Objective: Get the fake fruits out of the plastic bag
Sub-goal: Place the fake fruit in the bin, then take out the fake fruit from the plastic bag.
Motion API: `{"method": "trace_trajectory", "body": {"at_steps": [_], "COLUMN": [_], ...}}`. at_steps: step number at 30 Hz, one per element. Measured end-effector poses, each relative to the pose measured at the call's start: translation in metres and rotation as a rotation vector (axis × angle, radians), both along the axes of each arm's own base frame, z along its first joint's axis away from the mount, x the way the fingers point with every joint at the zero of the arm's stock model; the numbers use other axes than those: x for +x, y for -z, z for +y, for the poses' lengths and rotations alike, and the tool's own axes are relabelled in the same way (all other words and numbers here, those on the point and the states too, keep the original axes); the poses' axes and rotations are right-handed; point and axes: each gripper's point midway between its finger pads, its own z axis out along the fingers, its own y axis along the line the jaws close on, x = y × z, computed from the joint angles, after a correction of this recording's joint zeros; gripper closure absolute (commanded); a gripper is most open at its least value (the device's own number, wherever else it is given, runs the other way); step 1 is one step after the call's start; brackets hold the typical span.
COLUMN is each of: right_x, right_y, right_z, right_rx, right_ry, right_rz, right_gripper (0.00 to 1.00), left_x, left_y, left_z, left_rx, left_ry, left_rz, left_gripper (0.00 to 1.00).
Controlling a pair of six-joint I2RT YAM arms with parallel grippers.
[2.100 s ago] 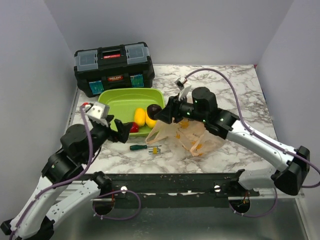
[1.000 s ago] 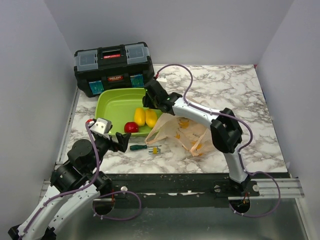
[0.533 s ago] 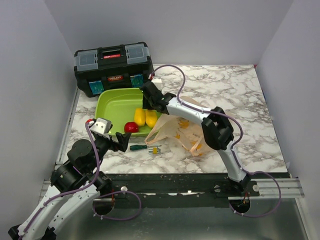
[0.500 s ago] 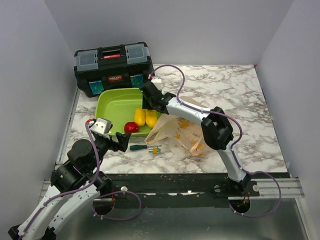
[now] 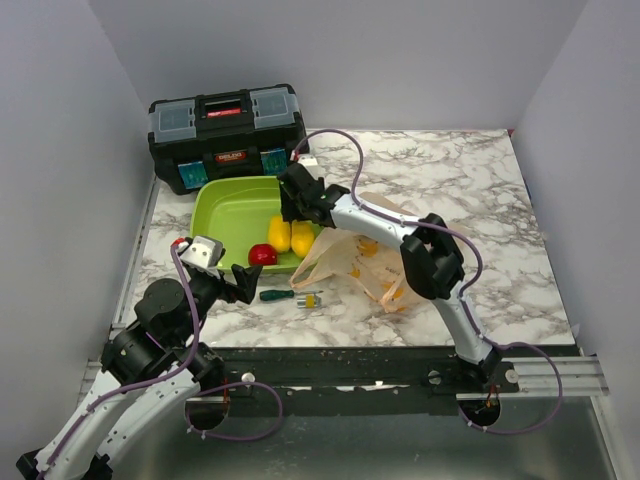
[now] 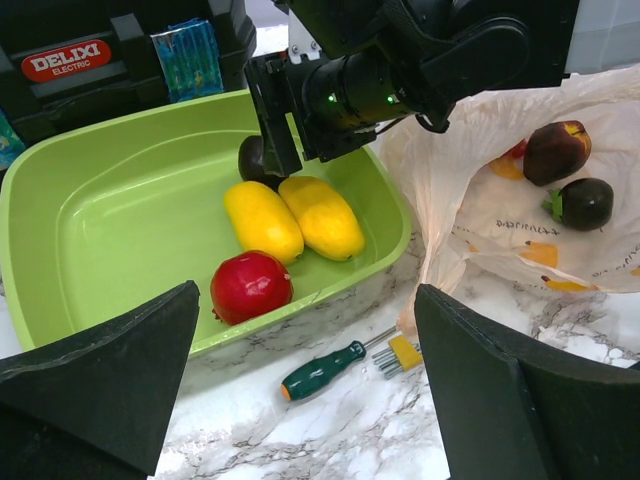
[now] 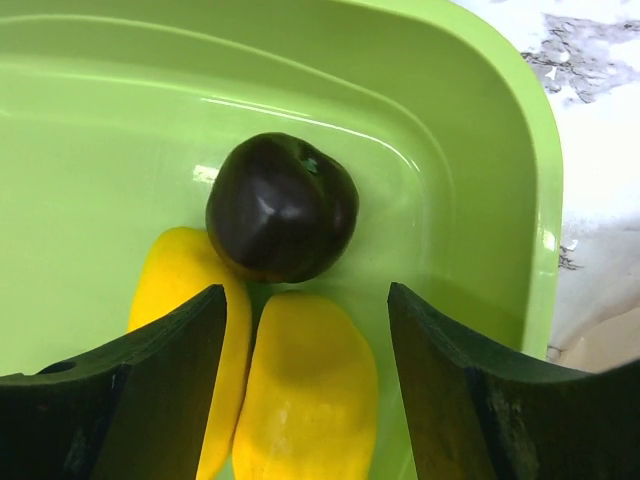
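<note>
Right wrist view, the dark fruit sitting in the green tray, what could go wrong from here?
1. The dark fruit lies right beside the two yellow fruits. The open right end effector hangs close above them and may nudge one when it lifts away, sending the round one rolling in the tray.
2. At least two fruits lie deep in the thin bag. Reaching for them could drag the bag onto the screwdriver.

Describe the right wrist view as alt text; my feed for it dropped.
A glossy dark purple-maroon round plastic fruit lies free in the lime-green plastic tray, just beyond two yellow oblong plastic fruits lying side by side. The right claw stands open, its dark fingers at the bottom corners, holding nothing.
</note>
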Motion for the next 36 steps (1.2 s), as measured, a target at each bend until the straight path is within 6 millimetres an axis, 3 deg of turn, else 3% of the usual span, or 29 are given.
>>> {"method": "trace_trajectory", "body": {"at_steps": [4,6,9,15,19,22,28,32,36], "right_x": [-0.008,-0.016,-0.027,-0.064,-0.106,-0.136,-0.185,-0.200,-0.198], "right_y": [-0.007,-0.021,-0.058,-0.153,-0.184,-0.181,-0.147,-0.120,-0.085], "right_z": [0.001,0.002,0.002,-0.016,-0.042,-0.060,-0.096,-0.118,-0.136], "right_rx": [-0.025,-0.032,-0.013,0.104,0.175,0.198,0.194,0.183,0.150], "right_ry": [-0.046,-0.087,-0.141,-0.226,-0.283,-0.316,-0.330,-0.291,-0.210], "right_rz": [0.001,-0.003,-0.030,-0.111,-0.114,-0.085,-0.001,0.030,0.027], "right_gripper": [0.32,0.32,0.32,0.33,0.33,0.33,0.34,0.35,0.36], "left_x": [0.000,0.001,0.002,0.003,0.003,0.004,0.010,0.020,0.029], "left_y": [0.001,0.002,0.004,0.008,0.013,0.020,0.042,0.056,0.077], "left_z": [0.000,-0.002,-0.003,-0.009,-0.017,-0.025,-0.054,-0.075,-0.089], "left_rx": [0.002,0.007,0.012,0.025,0.038,0.053,0.104,0.145,0.194], "left_ry": [0.000,0.002,0.006,0.026,0.062,0.089,0.175,0.212,0.219], "left_rz": [0.003,0.009,0.015,0.035,0.059,0.090,0.250,0.370,0.479], "left_gripper": [0.12,0.12,0.11,0.10,0.10,0.10,0.09,0.10,0.10]}}
